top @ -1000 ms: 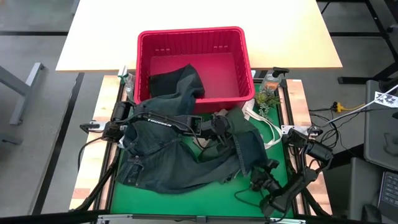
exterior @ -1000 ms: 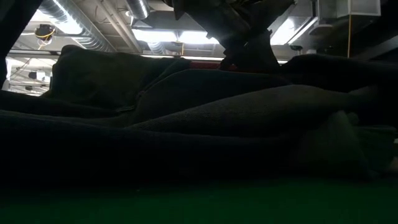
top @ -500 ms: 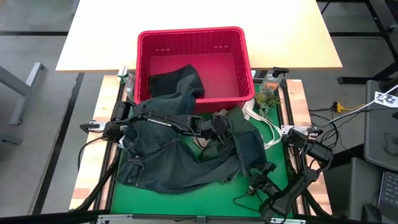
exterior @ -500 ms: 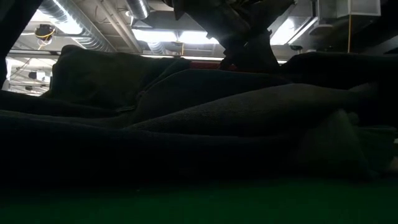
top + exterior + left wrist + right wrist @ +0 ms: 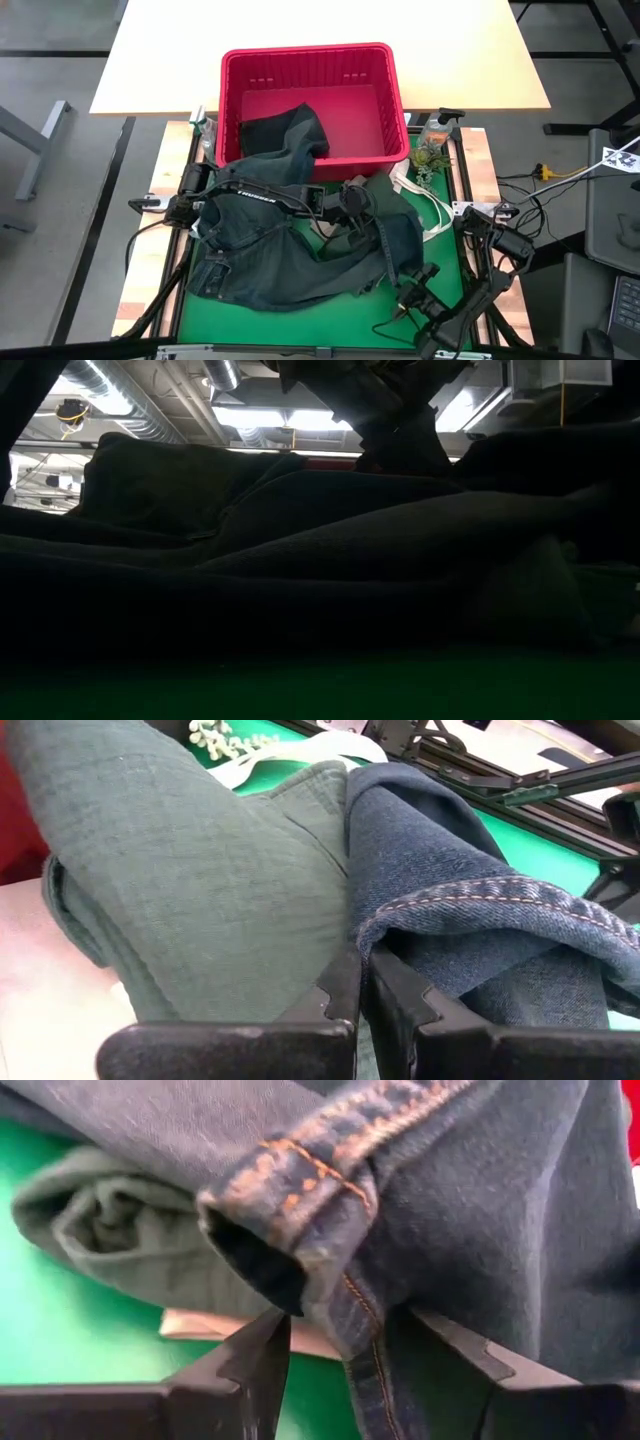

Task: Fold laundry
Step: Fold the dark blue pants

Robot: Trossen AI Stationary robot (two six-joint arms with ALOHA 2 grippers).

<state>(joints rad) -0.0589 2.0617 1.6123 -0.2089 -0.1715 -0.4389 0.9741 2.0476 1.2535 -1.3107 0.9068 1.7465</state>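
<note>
Dark blue jeans [image 5: 265, 250] spill from the red basket [image 5: 305, 52] onto the green mat, one leg ending at a stitched hem [image 5: 403, 262]. An olive-green shirt [image 5: 392, 200] lies bunched under that leg. My left gripper [image 5: 357, 203] is over the middle of the heap, shut where shirt and jeans meet [image 5: 362, 995]. My right gripper [image 5: 418, 283] is at the mat's near right, open, one finger on each side of the hem's corner [image 5: 350, 1325]. In the low view the heap [image 5: 300, 540] is only a dark mass. My left gripper pinches the turned-over hem edge of the jeans [image 5: 372, 932] right beside the olive-green shirt [image 5: 200, 870]. Its fingers [image 5: 400, 1005] hide how many layers they have. The cloth rests on the heap, slack. My right gripper may or may not touch the hem; I cannot tell.
The red slatted basket stands at the mat's far side with part of the jeans inside it [image 5: 285, 130]. A clear bottle [image 5: 436, 128] and a small plant stand by its right corner, and a white strap [image 5: 425, 208] lies beside the shirt. A tan piece [image 5: 200, 1325] peeks from under it.
My right gripper has crept a little toward the table's left edge, closer to the jeans' leg hem. In the low view the right end of the cloth heap stands slightly higher than before.
</note>
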